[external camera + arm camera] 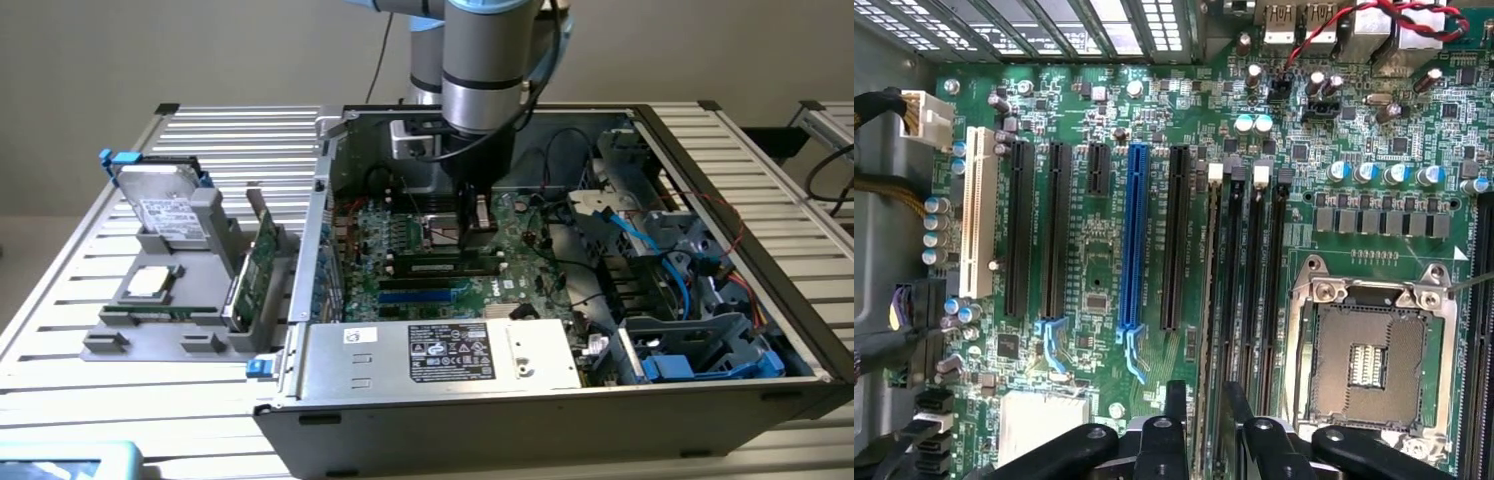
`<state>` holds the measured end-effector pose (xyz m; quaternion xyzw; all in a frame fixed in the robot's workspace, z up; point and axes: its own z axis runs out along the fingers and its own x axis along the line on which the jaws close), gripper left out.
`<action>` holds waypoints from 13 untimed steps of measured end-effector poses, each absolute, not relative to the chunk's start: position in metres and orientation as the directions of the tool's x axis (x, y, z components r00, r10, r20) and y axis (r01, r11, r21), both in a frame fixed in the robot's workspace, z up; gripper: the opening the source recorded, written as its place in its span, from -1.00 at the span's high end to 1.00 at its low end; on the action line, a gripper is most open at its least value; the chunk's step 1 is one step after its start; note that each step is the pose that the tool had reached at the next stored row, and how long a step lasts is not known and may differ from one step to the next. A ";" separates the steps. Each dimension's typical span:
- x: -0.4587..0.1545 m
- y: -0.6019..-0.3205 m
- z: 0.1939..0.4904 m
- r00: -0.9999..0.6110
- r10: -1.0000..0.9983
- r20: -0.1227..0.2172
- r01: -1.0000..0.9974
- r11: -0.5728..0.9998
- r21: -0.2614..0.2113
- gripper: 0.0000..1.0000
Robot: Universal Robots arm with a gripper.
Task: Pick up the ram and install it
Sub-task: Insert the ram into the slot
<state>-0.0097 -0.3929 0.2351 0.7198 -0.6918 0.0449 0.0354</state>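
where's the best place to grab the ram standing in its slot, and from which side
Take the ram by its long top edge, near the middle, coming straight down from above and pinching its two flat faces. It stands on edge in its slot, with neighbouring slots close beside it.

- A slatted metal desk (pixel 240 130) carries an open computer case (pixel 534 420).
- A grey power supply (pixel 360 370) with a label lies along the case's near wall.
- At the exterior view's left, a grey holder (pixel 147 340) keeps a hard drive (pixel 167 210) and a broad green card (pixel 254 265) upright.
- Blue cables (pixel 641 235) run inside the case.
- On the board, an empty processor socket (pixel 1369 355), a blue slot (pixel 1135 240) and a white slot (pixel 978 215) are seen.
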 end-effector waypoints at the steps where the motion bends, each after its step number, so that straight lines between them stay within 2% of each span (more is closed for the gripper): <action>1: -0.009 -0.393 0.236 0.039 -0.993 0.115 -0.999 -0.040 -0.011 0.43; 13: -0.005 -0.393 0.240 0.039 -0.992 0.118 -0.999 -0.040 -0.010 0.43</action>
